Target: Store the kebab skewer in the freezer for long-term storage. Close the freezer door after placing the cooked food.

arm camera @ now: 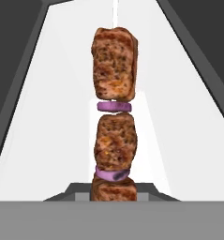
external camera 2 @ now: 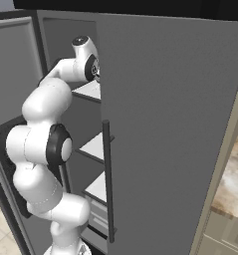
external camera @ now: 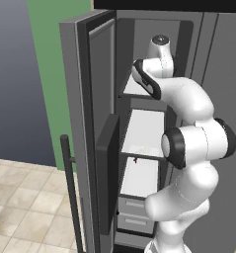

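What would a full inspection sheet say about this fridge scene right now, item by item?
Surface: white freezer shelf lies under the skewer; whether they touch cannot be told.
Job's things: kebab skewer, brown meat chunks with purple rings, seen in the hand view inside the freezer; freezer door stands wide open.
Clutter: small dark red speck on the front edge of a middle shelf.
Grippers: gripper shut on the kebab skewer, reaching into the upper shelf area.
Cables: nothing seen.
Surroundings: plain grey fridge door closed beside the freezer; tiled floor; green wall.
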Robot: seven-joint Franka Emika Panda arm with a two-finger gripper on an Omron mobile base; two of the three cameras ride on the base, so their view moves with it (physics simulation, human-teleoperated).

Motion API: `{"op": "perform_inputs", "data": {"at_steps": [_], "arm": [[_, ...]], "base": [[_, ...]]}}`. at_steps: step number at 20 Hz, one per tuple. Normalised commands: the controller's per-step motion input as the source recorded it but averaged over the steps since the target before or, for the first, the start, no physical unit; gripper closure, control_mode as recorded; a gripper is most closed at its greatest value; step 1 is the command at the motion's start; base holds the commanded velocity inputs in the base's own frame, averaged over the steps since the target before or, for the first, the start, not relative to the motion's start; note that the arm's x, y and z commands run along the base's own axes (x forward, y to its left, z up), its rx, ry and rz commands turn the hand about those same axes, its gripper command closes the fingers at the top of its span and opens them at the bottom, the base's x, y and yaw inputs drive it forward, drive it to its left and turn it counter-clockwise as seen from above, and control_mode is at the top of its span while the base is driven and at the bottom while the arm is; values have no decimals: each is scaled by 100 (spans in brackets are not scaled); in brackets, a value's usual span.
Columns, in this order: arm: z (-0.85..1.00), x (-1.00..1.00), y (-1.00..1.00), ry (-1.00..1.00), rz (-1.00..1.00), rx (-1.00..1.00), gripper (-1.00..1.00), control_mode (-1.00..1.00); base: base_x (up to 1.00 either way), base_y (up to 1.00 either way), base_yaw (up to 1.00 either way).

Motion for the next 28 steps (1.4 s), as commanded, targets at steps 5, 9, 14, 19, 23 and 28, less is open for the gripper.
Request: {"op": "perform_inputs", "data": {"at_steps": [5,9,14,19,23,28], "arm": [[-11,30,0,6,0,-1,100,-100],[-23,19,0,11,0,0,100,-100],[-19,13,0,4,0,0,100,-100],[-27,13,0,3,0,0,100,-100],[-8,7,-1,0,1,0,100,-100],[-9,0,-1,0,0,0,100,-100]], "base": [[0,0,0],[0,0,0],[0,0,0],[0,0,0],[0,0,0],[0,0,0]]}}
